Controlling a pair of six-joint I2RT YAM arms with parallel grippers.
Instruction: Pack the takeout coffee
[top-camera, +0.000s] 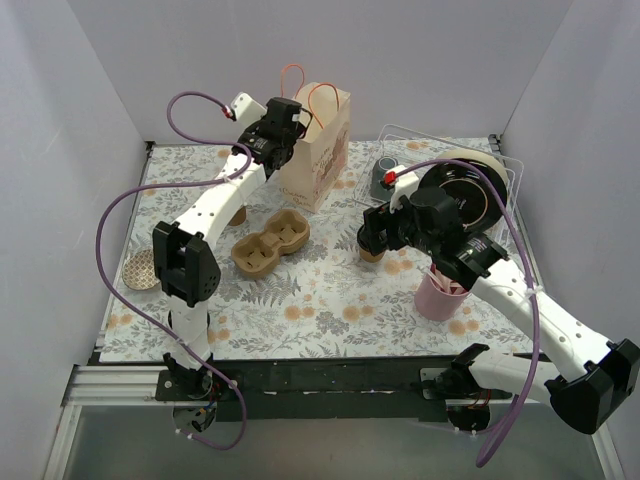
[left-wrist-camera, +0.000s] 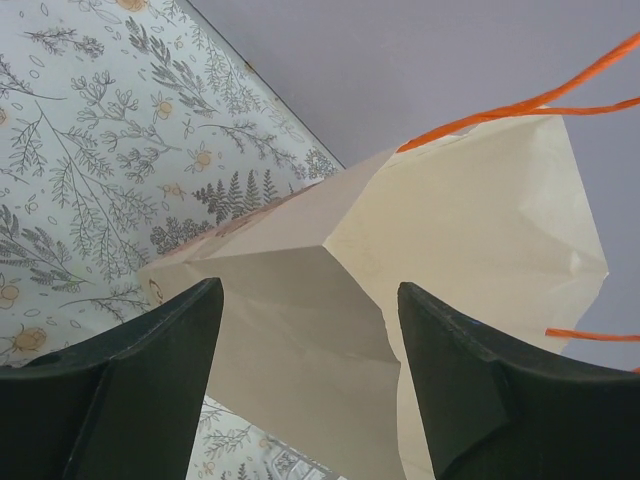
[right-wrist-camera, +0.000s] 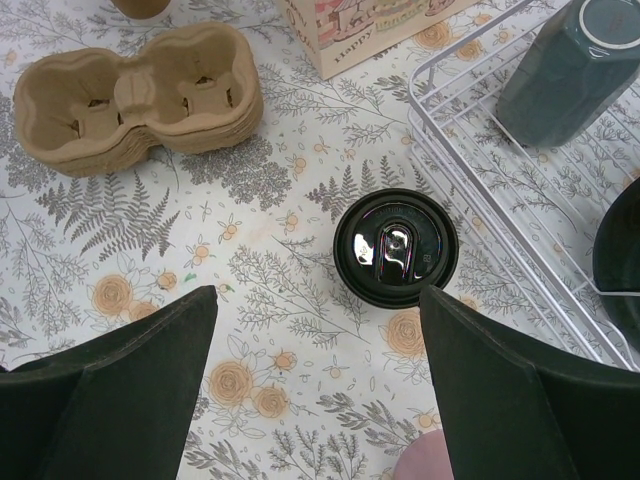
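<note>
Below and just ahead of the right gripper (right-wrist-camera: 315, 295), jaws wide and empty, the coffee (right-wrist-camera: 395, 248) stands upright beside the rack (right-wrist-camera: 468, 172). Left gripper (left-wrist-camera: 308, 290), open, seemingly straddles the bag (left-wrist-camera: 480, 230) rim.

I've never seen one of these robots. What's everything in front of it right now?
takeout coffee: one, brown cup with black lid, centre right
paper bag: one, cream with orange handles, back centre
cup carriers: one stack, brown, middle
wire rack: one, white, back right
mug: one, dark grey, in the rack
black plate: one, on edge in the rack
cream plate: one, behind the black one
pink cup: one, front right
round mat: one, tan, left edge
brown cup: partly hidden by the left arm
tablecloth: one, floral
left gripper: black, open, at the bag
right gripper: black, open, over the coffee
</note>
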